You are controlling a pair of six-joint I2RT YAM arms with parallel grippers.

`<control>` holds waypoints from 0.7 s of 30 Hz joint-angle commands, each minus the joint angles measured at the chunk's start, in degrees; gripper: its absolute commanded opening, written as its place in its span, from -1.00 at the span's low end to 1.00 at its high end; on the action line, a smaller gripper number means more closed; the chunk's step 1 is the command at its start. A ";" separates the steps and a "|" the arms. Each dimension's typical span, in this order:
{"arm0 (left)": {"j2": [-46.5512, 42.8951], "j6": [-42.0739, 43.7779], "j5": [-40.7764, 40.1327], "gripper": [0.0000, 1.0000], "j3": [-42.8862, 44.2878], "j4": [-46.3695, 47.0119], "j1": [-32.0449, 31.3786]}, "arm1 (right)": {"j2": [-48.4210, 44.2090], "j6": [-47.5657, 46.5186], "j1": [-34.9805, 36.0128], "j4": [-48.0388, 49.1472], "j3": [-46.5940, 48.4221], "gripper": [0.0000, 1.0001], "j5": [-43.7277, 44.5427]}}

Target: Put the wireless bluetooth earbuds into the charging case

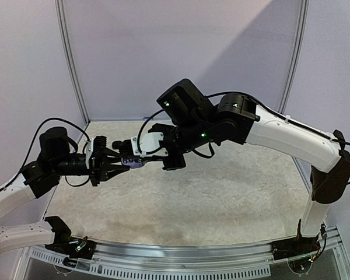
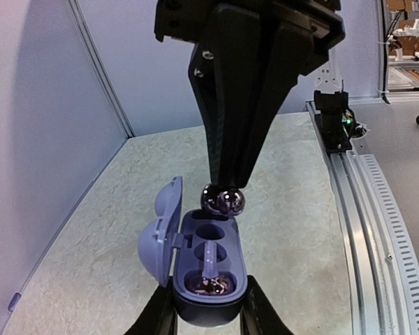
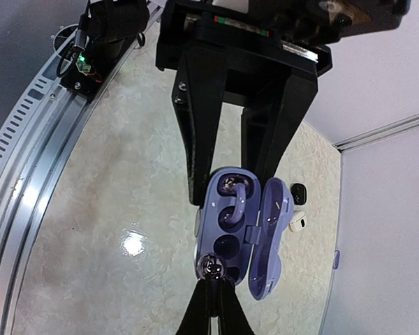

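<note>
Earbud pinched by right claw, case base hidden in left claw

From the left wrist, the case sits between the left gripper fingers, above the table. Its lid stands at 9 o'clock. The near earbud lies in the 6 o'clock hole. The right gripper pinches the far earbud just over the 12 o'clock hole.
</note>
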 commanded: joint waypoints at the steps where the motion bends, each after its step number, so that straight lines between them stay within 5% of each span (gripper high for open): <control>1: 0.22 -0.68 -0.47 -1.00 0.16 1.73 -1.16 | 2.24 0.28 0.36 -0.27 2.33 -1.00 3.18; 21: 0.16 0.18 -0.23 -1.00 -0.45 3.02 -1.53 | 6.16 0.15 0.44 -3.68 5.59 -1.00 8.73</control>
